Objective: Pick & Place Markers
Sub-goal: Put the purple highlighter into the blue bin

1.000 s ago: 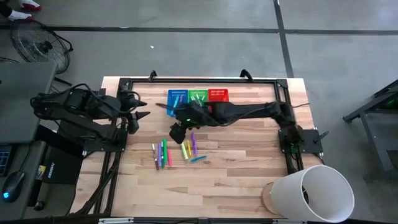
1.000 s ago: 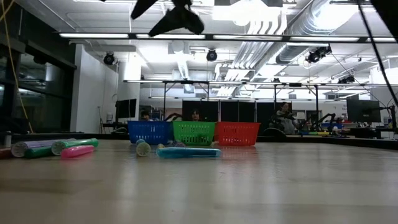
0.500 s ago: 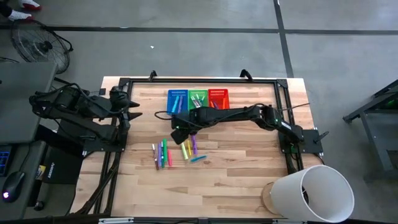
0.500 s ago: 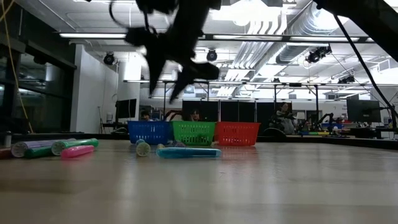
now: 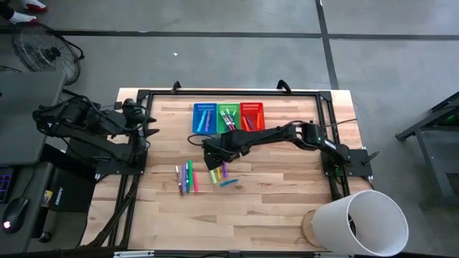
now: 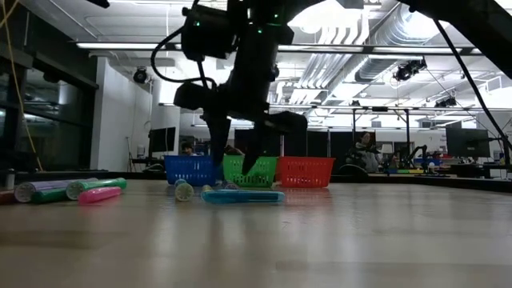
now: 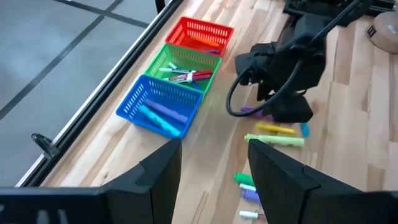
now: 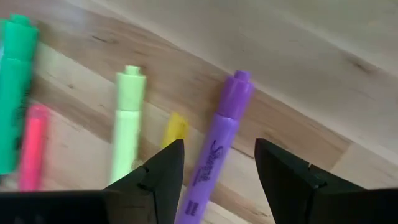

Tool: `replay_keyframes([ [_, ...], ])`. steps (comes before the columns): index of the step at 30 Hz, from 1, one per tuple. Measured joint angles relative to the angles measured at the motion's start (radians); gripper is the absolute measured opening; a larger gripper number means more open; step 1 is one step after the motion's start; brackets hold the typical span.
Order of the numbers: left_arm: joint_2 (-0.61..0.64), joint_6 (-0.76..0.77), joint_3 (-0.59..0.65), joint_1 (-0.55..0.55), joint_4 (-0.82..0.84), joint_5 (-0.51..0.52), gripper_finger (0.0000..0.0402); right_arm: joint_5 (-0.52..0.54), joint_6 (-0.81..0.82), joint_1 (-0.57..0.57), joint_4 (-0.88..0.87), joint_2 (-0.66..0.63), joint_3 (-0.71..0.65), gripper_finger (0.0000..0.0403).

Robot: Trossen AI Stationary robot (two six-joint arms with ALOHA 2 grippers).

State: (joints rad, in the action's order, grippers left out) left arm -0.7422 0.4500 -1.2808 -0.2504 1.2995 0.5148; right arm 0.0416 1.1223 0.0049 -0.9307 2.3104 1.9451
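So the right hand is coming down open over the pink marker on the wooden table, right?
Not quite: the open right hand is over the purple felt-tip marker, not a pink one, on the wooden table. The right wrist view shows it between the fingers.

This is a robotics lab in an open-plan industrial hall. Exposed ducts (image 6: 416, 32) and strip lights (image 6: 160, 46) run overhead, rows of workstations with monitors (image 6: 468, 142) stand behind the wooden desk (image 5: 272, 208), and the floor (image 5: 215, 64) is grey concrete.
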Motion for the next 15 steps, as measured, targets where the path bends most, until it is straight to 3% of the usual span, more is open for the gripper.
replay_keyframes([
  [15, 0.002, 0.0, 0.0, 0.0, 0.067, 0.001, 0.0182, 0.081, 0.048, 0.018, 0.015, 0.009, 0.001, 0.0185],
])
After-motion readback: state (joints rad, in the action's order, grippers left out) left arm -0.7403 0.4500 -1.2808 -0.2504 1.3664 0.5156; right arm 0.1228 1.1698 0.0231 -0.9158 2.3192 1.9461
